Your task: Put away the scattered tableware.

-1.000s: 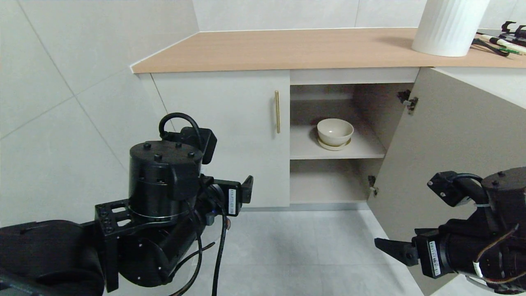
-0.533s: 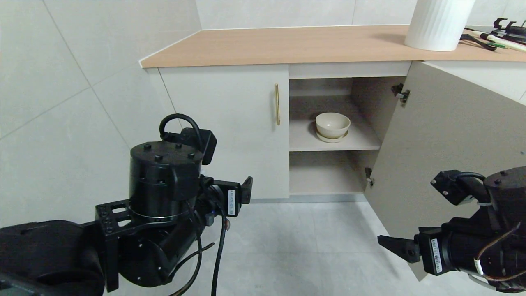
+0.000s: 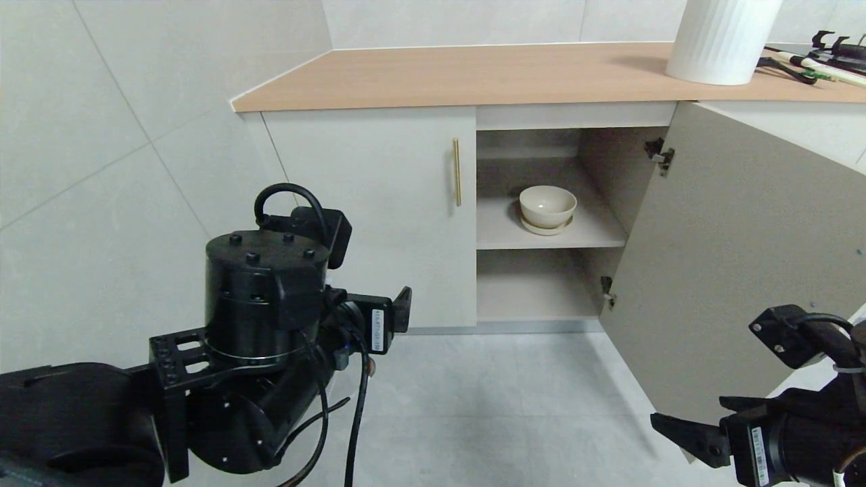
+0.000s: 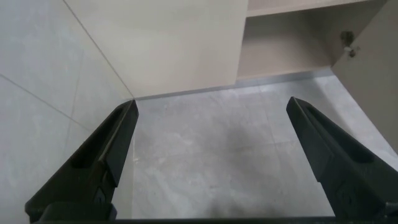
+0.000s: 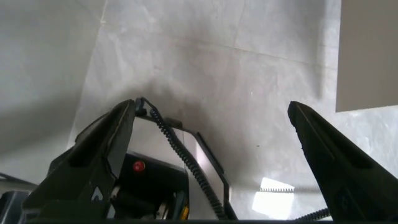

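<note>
Cream bowl (image 3: 548,205) sits on its saucer (image 3: 545,230) on the cupboard shelf (image 3: 587,237). Left gripper (image 4: 211,107) gapes empty over floor tiles (image 4: 211,162), bowl well ahead and higher. Right gripper (image 5: 211,109) gapes too, beside the open door (image 5: 370,56); a careless swing could clip it.

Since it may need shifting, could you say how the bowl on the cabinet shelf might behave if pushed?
The bowl looks like glazed ceramic: probably rigid, fragile and slippery. It sits on a small plate, so a push may slide it or drag both. Low and wide, it seems unlikely to tip.
</note>
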Motion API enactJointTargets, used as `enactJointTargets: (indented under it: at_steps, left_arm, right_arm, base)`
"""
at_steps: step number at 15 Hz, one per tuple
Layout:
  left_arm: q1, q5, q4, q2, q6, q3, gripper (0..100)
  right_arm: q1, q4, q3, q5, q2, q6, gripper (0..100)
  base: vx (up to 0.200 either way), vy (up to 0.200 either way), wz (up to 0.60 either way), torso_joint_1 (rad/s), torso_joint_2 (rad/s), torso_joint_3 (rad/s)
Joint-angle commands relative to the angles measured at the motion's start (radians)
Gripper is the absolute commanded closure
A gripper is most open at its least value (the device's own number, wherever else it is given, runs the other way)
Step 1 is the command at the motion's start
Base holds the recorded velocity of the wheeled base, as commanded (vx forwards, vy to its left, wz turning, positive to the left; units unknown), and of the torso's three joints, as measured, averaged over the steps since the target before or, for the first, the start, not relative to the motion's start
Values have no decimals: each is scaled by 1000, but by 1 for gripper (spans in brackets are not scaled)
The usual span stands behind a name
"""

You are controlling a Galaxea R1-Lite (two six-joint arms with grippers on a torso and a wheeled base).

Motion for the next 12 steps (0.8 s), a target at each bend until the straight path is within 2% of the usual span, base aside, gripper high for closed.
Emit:
enactJointTargets:
  at_steps: [1,6,9,12]
  left_arm:
    - [0,7,1,7,0,0,0]
    - [0,12,3,8,0,2,0]
    - [0,13,0,11,0,2,0]
    - [0,13,0,11,0,2,0]
  right_arm:
    - [1,-2,16,-1,-19,-1,0]
    - [0,4,18,-54,-25,-2,0]
    - [0,67,4,-54,-30,-2,0]
    - [-80,67,-14,-56,-18,-2,0]
  base:
    - [0,0,0,0,0,0]
    - [0,-200,0,5,1,3]
    - [0,-200,0,2,2,2]
    - [0,-200,0,5,4,2]
